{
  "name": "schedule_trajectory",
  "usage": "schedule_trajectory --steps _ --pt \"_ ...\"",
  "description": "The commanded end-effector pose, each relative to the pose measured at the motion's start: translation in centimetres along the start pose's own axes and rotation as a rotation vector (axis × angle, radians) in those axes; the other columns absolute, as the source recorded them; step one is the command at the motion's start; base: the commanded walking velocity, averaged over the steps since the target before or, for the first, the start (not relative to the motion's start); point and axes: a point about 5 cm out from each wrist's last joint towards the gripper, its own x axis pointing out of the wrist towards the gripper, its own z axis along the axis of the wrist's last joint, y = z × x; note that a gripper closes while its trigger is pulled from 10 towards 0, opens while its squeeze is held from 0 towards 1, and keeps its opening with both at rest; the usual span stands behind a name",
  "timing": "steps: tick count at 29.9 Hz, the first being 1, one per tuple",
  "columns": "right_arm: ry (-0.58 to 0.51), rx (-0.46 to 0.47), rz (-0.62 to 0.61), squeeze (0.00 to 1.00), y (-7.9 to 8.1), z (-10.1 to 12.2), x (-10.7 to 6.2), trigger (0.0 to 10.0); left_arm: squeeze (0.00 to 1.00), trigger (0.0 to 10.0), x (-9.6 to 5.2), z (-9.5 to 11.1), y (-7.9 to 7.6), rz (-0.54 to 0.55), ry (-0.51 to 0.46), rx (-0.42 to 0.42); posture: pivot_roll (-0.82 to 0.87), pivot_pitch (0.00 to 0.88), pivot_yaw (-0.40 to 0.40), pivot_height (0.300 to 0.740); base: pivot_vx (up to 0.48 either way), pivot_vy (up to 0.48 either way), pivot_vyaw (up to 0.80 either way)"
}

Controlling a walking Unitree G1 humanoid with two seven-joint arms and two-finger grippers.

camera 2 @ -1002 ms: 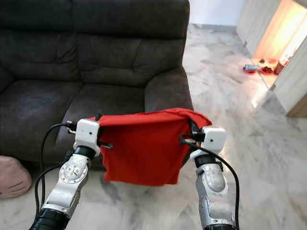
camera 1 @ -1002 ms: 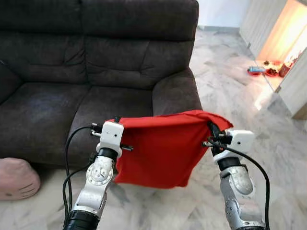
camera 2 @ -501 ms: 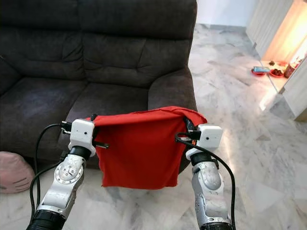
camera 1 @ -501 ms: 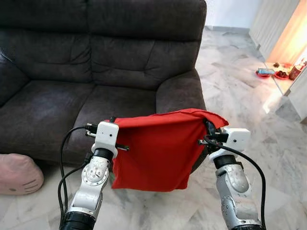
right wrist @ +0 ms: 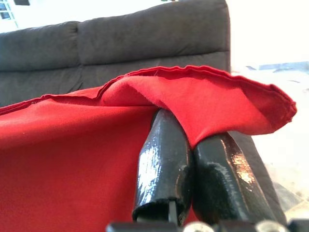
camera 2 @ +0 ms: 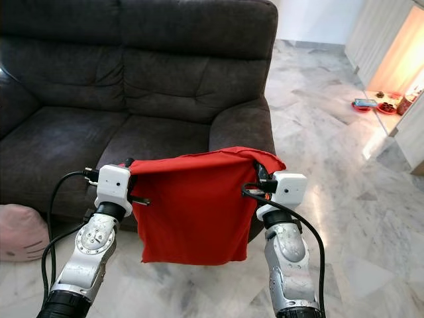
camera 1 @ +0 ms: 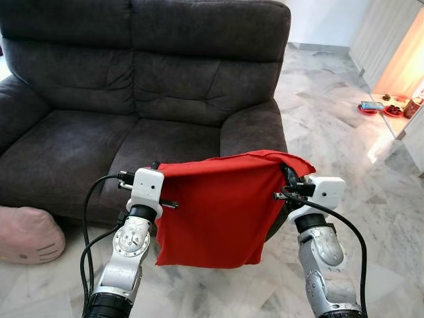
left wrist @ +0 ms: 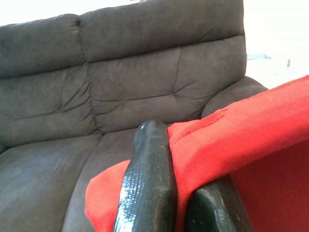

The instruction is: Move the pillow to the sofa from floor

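At the far left, a pale pink plush cushion with a cartoon face [camera 1: 28, 233] lies on the grey-veined marble floor [camera 1: 371, 165], against the front of the dark grey-brown fabric two-seat sofa [camera 1: 132, 86]. The sofa runs across the back of the scene, its seat cushions bare and its right armrest just behind the cloth the robot carries.

The left gripper [left wrist: 178, 193], on its silver arm, is raised in front of the sofa's seat edge; its black fingers [left wrist: 147, 179] are pressed together on the left upper corner of the flat red fabric pillow cover [camera 1: 218, 205], with red cloth folded over between them. The red pillow cover hangs slack and nearly square between the two arms, its top edge stretched roughly level, its lower edge loose above the floor and clear of it, in front of the sofa's right seat and armrest.

The right gripper [right wrist: 198, 179] holds the right upper corner the same way: its black fingers [right wrist: 164, 164] are closed tight side by side, with a flap of red cloth draped over their tips.

Farther right, the marble floor stretches away to a warmly lit doorway, where a few small red and blue items [camera 1: 384, 107] sit on the floor, too small to identify
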Motion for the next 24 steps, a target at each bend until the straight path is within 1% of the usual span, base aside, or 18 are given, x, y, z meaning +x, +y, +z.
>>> schedule_trajectory --steps 1,4,12,17,21,24 --pt "-0.087 -0.004 -0.017 0.00 -0.23 1.67 0.52 10.0 0.00 10.0 0.52 1.85 0.93 0.038 -0.089 -0.007 -0.04 0.056 -0.044 0.740 0.000 0.480 0.00" --pt "-0.086 -0.005 -0.016 0.00 -0.23 1.66 0.55 10.0 0.00 10.0 0.52 1.81 0.90 0.037 -0.087 -0.006 -0.04 0.054 -0.043 0.740 0.000 0.385 0.00" --pt "-0.082 -0.005 -0.022 0.00 -0.28 1.61 0.61 10.0 0.00 10.0 0.50 1.70 0.78 0.035 -0.081 -0.008 -0.04 0.052 -0.044 0.740 0.000 0.000 0.00" --pt "-0.078 -0.007 -0.024 0.00 -0.29 1.55 0.60 10.0 0.00 10.0 0.48 1.70 0.81 0.037 -0.079 -0.007 -0.04 0.055 -0.044 0.740 0.000 0.346 0.00" --pt "-0.076 -0.005 -0.028 0.00 -0.30 1.51 0.61 10.0 0.00 10.0 0.47 1.64 0.57 0.016 -0.076 -0.003 -0.04 0.058 -0.044 0.740 0.000 0.000 0.00" --pt "-0.076 -0.003 -0.031 0.00 -0.28 1.49 0.62 10.0 0.00 10.0 0.45 1.86 0.29 0.002 -0.091 -0.002 -0.04 0.059 -0.043 0.740 0.000 0.000 0.00"
